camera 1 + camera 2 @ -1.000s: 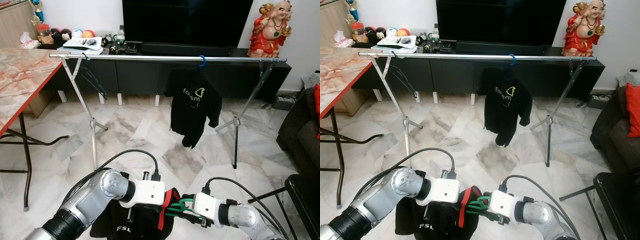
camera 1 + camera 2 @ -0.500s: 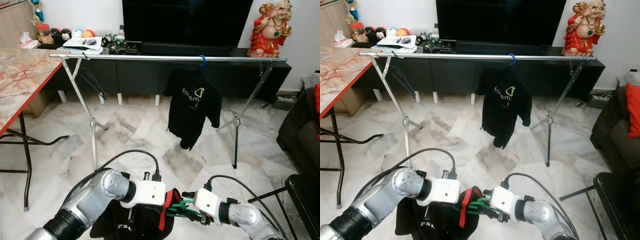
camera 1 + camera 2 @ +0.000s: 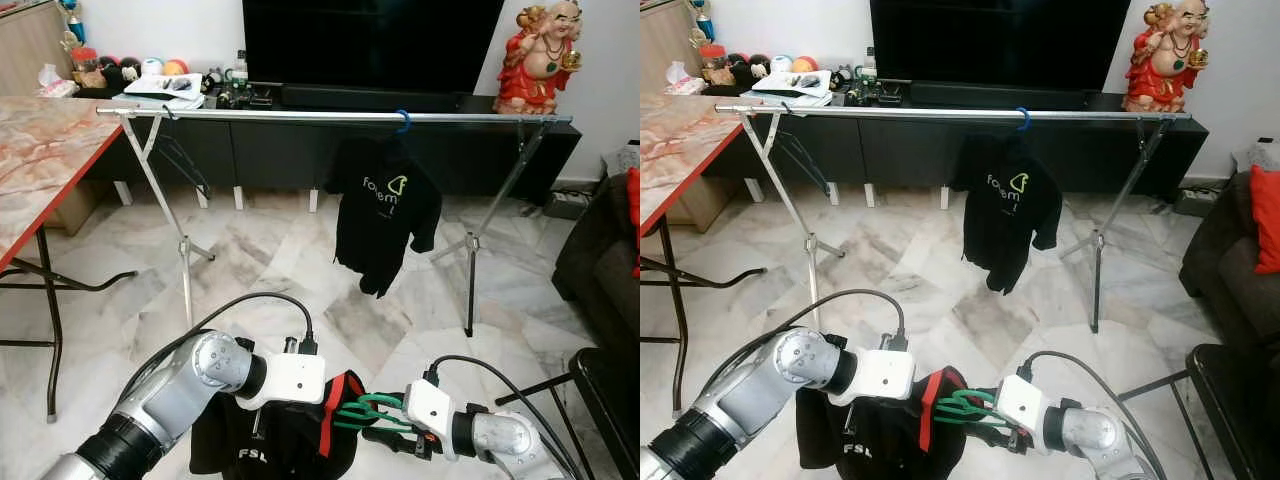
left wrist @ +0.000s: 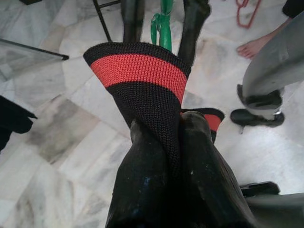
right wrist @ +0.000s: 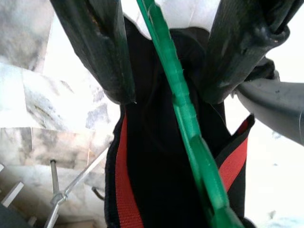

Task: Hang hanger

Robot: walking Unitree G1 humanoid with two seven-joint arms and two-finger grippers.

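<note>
Head views: marble floor (image 3: 270,260), rack (image 3: 330,116), possibly sofa (image 3: 600,260).

The black shirt (image 3: 383,215) hanging from the metal rail (image 3: 300,116) carries pale lettering across its chest that starts "fore", beside a yellow-green emblem; a fold in the cloth hides the remaining letters (so the whole word cannot be made out). Low down, the black garment (image 3: 265,445) held at the left end effector (image 3: 330,418) shows white capitals "FSL" at its lower edge, with the rest cut off by the frame. No other writing, numbers or signs are readable anywhere else in the room.
</note>
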